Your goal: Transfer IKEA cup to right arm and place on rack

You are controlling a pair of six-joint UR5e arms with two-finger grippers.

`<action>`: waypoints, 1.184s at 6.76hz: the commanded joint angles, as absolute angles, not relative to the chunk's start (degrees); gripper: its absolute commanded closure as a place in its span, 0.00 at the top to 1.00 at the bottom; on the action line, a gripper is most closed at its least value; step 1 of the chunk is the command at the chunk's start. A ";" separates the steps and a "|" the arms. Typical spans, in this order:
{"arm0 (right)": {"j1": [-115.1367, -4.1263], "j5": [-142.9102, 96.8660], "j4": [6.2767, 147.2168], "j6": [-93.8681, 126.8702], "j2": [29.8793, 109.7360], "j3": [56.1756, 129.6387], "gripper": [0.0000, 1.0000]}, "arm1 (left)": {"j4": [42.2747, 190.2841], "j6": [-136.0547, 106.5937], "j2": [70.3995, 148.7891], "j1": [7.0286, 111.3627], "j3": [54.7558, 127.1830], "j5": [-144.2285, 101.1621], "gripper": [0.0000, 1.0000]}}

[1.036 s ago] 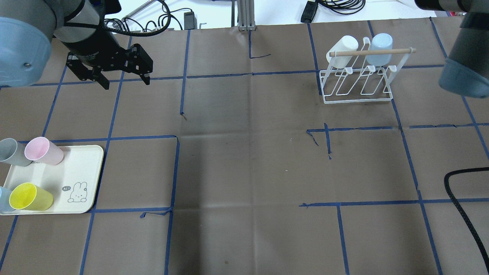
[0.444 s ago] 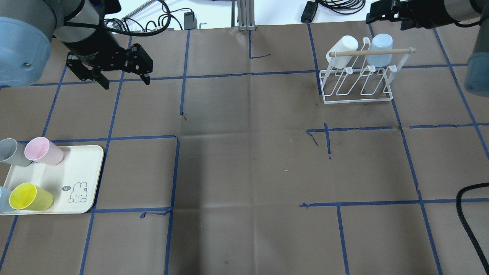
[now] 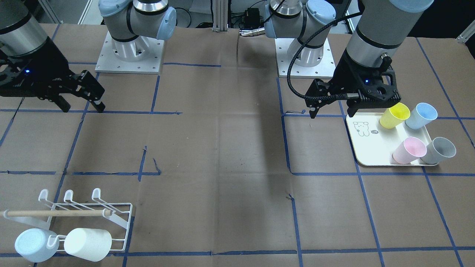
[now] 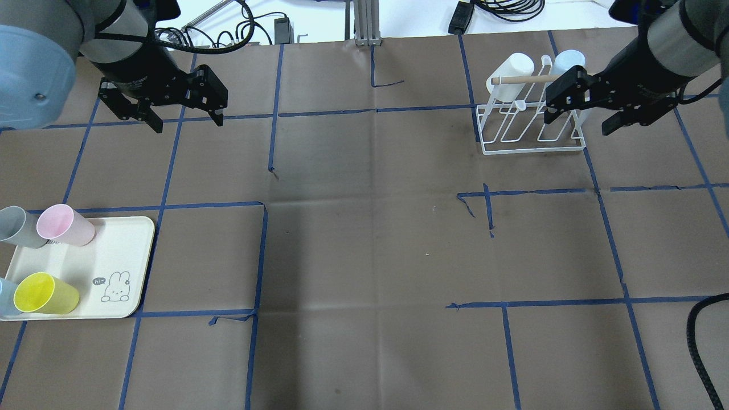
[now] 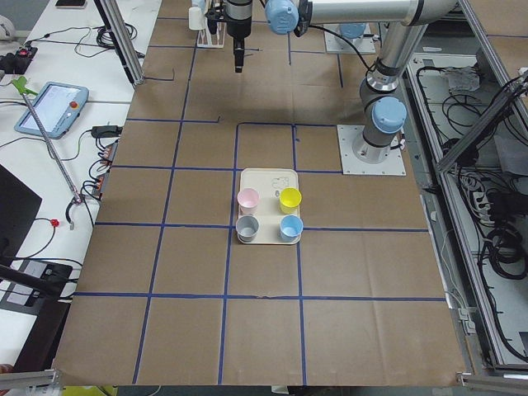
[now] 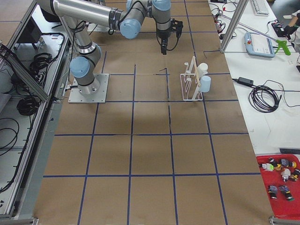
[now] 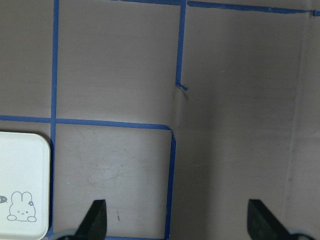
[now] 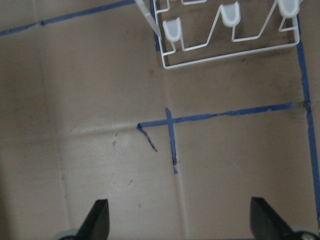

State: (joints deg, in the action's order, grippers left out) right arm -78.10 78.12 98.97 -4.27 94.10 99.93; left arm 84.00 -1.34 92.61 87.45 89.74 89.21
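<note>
Above the brown paper on the robot's side of the rack (image 4: 534,150), the right gripper (image 4: 576,121) hangs with its fingers pointing straight down and spread wide, nothing between them. The right arm (image 4: 675,31) reaches in to it from the table's right. Its wrist camera catches only the rack's near prongs at the top edge. On the far prongs, behind the wooden dowel (image 4: 521,80), sit a white cup (image 4: 511,73) and a pale blue cup (image 4: 569,60), their long axes tilted, bases up and away from the robot. Across the table the left gripper (image 4: 188,122) also points down, wide open and empty, raised near the cream tray (image 3: 367,146). On that tray four IKEA cups stand upright, mouths up, in a square: yellow cup (image 3: 395,115), blue cup (image 3: 421,115), pink cup (image 3: 409,150), grey cup (image 3: 438,150), each clear of both grippers.
</note>
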 commanded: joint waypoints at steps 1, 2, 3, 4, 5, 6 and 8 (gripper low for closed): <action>-83.47 78.31 88.12 -4.04 94.22 96.26 1.00 | 84.02 -1.32 92.64 87.45 89.74 89.21 1.00; -85.41 78.05 82.15 -4.30 94.22 95.28 1.00 | 83.94 -1.32 92.55 87.45 89.74 89.21 1.00; -87.78 78.57 80.18 -4.83 94.31 95.10 1.00 | 83.94 -1.32 92.55 87.45 89.74 89.21 1.00; -89.89 79.71 80.16 -4.22 94.74 94.75 1.00 | 83.94 -1.32 92.64 87.45 89.74 89.21 1.00; -90.96 86.24 80.16 -4.13 94.66 93.88 1.00 | 83.94 -1.32 92.64 87.45 89.74 89.21 1.00; -91.31 90.66 80.33 -3.87 94.83 93.78 1.00 | 83.94 -1.32 92.72 87.45 89.74 89.21 1.00; -91.41 89.74 80.95 -3.69 94.48 93.95 1.00 | 83.41 -1.23 92.72 87.45 89.74 89.12 1.00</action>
